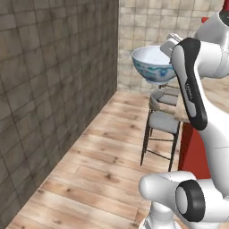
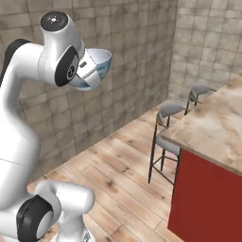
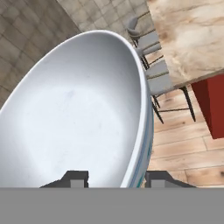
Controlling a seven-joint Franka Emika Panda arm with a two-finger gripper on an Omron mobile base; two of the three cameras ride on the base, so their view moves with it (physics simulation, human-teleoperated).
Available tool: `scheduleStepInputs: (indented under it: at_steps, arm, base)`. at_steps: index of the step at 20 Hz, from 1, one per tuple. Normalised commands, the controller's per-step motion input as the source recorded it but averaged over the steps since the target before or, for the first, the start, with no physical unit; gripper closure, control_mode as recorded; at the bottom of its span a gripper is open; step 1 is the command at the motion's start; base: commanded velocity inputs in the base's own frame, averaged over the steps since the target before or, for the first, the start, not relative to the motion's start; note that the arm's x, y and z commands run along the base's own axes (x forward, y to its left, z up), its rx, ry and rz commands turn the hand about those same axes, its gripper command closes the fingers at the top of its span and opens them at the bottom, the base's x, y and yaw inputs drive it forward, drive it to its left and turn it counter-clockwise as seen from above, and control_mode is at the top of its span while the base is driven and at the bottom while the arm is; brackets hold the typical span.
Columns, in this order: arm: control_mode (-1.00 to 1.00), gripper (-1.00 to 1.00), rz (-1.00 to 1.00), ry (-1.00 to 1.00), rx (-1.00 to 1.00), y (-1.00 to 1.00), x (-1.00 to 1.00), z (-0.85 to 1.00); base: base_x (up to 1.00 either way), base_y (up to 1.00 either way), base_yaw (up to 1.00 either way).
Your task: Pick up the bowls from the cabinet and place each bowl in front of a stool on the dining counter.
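- The long tabletop with the beige-brown marble top and red front (image 2: 212,127) is the biggest thing here. It stands to the right of the arm, and its far end runs out of the picture.
- Two grey-seated stools on thin dark legs (image 2: 166,124) stand one behind the other along its left edge, over the wooden plank floor (image 1: 103,170).
- The round deep bowl, white inside with blue patterning outside (image 1: 154,65), is up in the air, high above the floor and not yet over the tabletop.
- The small dark two-finger pincer (image 3: 116,178) is closed on the bowl's rim, one tip inside the bowl and one outside.
- Next job, I think: carry the bowl over the marble and set it down in front of a stool.
- To do it well, keep the bowl level, because a grip on the rim alone could let it tip.
- Lower it slowly, well in from the edge, and let go once it sits flat.
- Hard to see: the bowl hides much of the hand view, and the white arm covers part of the bowl in the base views.
- The blue pattern is too blurry to make out.
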Motion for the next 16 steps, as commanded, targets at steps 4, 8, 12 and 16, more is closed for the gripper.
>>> scheduleStepInputs:
  at_steps: [4, 8, 12, 16]
  arm:
    - [1.00, 1.00, 0.00, 0.00, 0.00, 0.00, 0.00, 0.00]
    - [1.00, 1.00, 0.00, 0.00, 0.00, 0.00, 0.00, 0.00]
    - [1.00, 1.00, 0.00, 0.00, 0.00, 0.00, 0.00, 0.00]
    - [1.00, 1.00, 0.00, 0.00, 0.00, 0.00, 0.00, 0.00]
  base:
    - [1.00, 0.74, -0.51]
    - [0.94, 0.61, -0.47]
    - [0.85, 0.60, -0.45]
    - [0.85, 0.61, -0.45]
